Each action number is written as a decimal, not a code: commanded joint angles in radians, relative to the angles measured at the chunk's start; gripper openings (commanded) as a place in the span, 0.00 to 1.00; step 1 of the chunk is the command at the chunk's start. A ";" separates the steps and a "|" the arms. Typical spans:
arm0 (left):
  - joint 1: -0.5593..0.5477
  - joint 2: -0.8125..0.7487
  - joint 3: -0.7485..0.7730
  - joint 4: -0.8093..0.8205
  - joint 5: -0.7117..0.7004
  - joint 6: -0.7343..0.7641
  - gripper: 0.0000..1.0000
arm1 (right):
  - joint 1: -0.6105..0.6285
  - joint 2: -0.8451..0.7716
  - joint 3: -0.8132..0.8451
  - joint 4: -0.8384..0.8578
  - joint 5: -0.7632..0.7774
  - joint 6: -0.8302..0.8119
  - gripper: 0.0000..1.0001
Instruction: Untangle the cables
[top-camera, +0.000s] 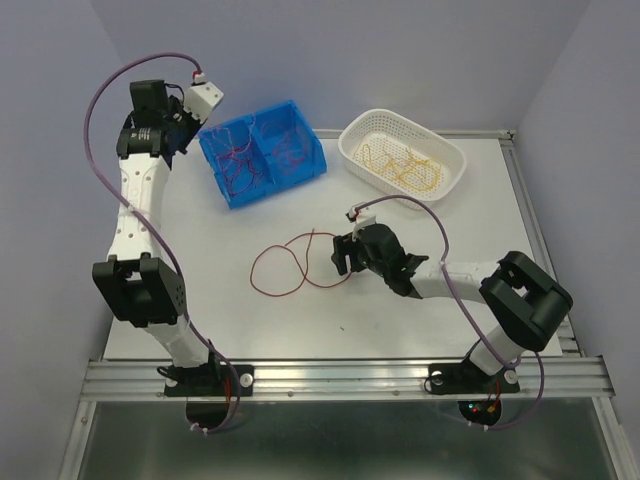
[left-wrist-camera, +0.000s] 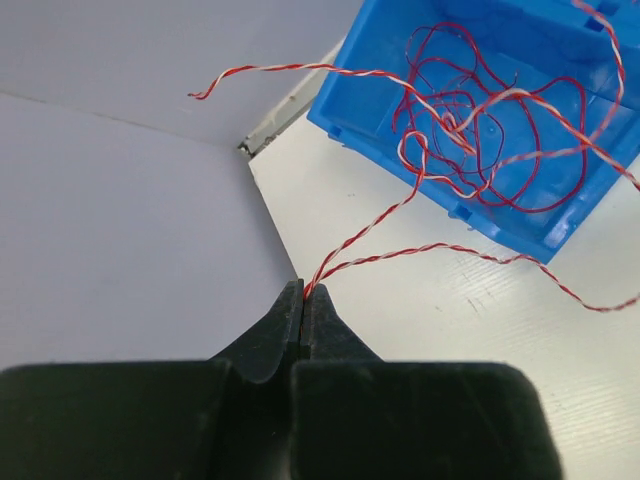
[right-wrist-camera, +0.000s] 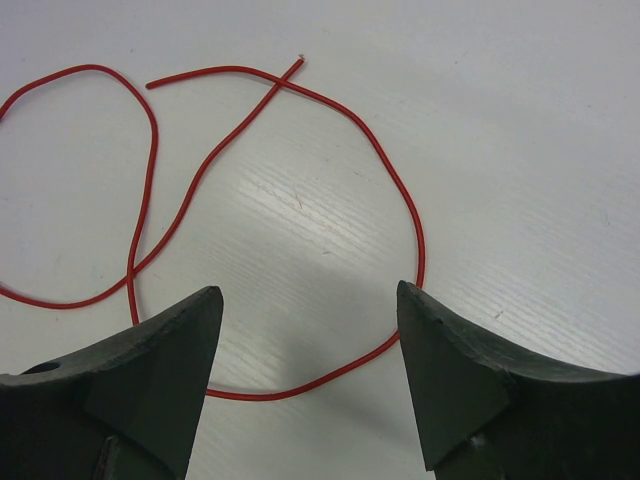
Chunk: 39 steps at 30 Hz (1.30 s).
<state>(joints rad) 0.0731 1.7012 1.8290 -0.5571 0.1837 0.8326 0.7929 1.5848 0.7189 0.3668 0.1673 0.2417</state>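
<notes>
My left gripper (left-wrist-camera: 303, 292) is shut on a red-and-white twisted wire (left-wrist-camera: 400, 205) and holds it just left of the blue bin (left-wrist-camera: 560, 235). That wire runs up into the bin, tangled with dark red wires (left-wrist-camera: 520, 110). In the top view my left gripper (top-camera: 188, 132) is at the bin's (top-camera: 218, 170) far left corner. A single red wire (top-camera: 285, 265) lies in loose loops on the table. My right gripper (top-camera: 343, 256) is open right over that wire's right-hand bend. In the right wrist view the wire (right-wrist-camera: 415, 215) curves between my open fingers (right-wrist-camera: 308, 300), untouched.
A white perforated basket (top-camera: 452, 150) at the back right holds yellow-orange wires (top-camera: 405, 162). The bin has two compartments, both with dark red wires (top-camera: 240, 160). The table's back left corner (left-wrist-camera: 245, 148) and a grey wall are close to the left gripper.
</notes>
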 joint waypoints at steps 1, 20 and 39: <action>-0.006 -0.025 -0.039 -0.053 0.020 0.037 0.00 | -0.003 -0.006 0.011 0.034 -0.015 0.011 0.76; -0.070 0.294 0.228 -0.158 -0.111 0.043 0.00 | -0.004 -0.057 -0.021 0.035 -0.022 0.016 0.76; -0.202 0.613 0.431 -0.038 -0.460 0.026 0.00 | -0.003 -0.046 -0.019 0.038 -0.040 0.005 0.76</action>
<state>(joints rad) -0.1299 2.3013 2.1948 -0.6468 -0.2012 0.8623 0.7929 1.5581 0.7185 0.3672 0.1341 0.2546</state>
